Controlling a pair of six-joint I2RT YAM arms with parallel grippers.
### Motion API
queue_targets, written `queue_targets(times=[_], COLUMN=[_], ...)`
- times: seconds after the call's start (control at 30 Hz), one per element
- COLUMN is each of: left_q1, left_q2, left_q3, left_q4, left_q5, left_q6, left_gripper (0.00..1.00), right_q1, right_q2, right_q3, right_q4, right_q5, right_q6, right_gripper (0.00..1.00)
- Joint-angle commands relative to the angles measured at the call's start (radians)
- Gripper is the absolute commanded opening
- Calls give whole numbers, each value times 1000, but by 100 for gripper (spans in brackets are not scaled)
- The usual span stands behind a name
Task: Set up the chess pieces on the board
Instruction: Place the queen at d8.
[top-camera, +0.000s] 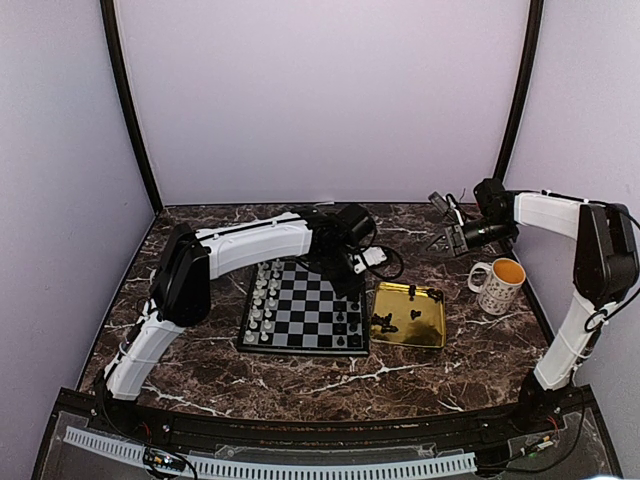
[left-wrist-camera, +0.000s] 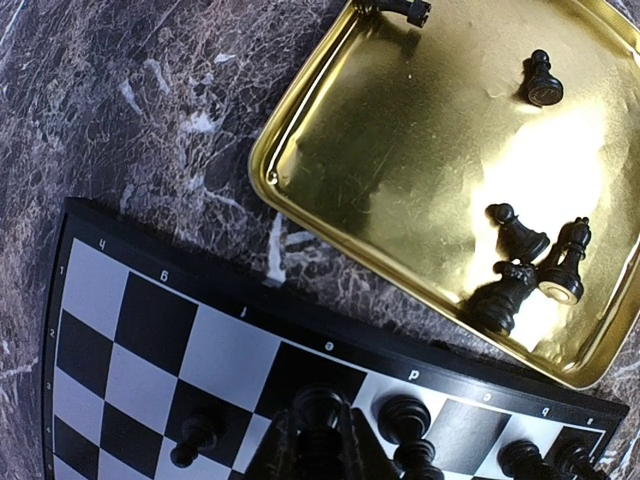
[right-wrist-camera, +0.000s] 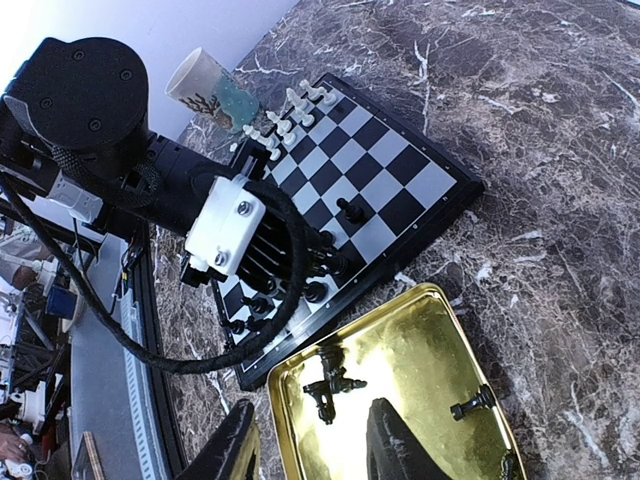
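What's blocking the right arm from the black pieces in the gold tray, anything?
Probably nothing: likely yes. The right gripper hovers open near the gold tray, whose black pieces lie uncovered. The left gripper is over the board, the mug off to one side.

Black chess pieces (left-wrist-camera: 402, 416) stand on the chequered board (left-wrist-camera: 150, 335), seemingly upright.

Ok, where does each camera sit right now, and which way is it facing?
Top external: above and behind the bases, looking down on the board, gold tray, left arm and right arm.
Left wrist: low over the board's edge, facing down at board and tray; left gripper at the bottom edge.
Right wrist: raised at the right, looking down towards tray, board and left arm; right gripper at the bottom.
Shared: all three show tray and board.
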Motion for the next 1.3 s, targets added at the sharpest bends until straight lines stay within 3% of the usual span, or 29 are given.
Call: queue_targets(times=[0.0,0.93,1.27], left_q1=[-4,-5,-6], left_q2=[-9,-1,-3], left_q3=[26,30,31], left_q4=[11,-6,-8], left_q5=[21,-26,-24], left_q6=[-1,-1,-10], left_gripper=[15,16,23], right_q1=[-4,-5,-5], right_q2=[8,7,5], right_q3=[27,27,28], right_q4=[-9,-13,-15], right_q5=[-15,-15,-15], right_q6=[-9,-11,-12], right_gripper=[36,37,37])
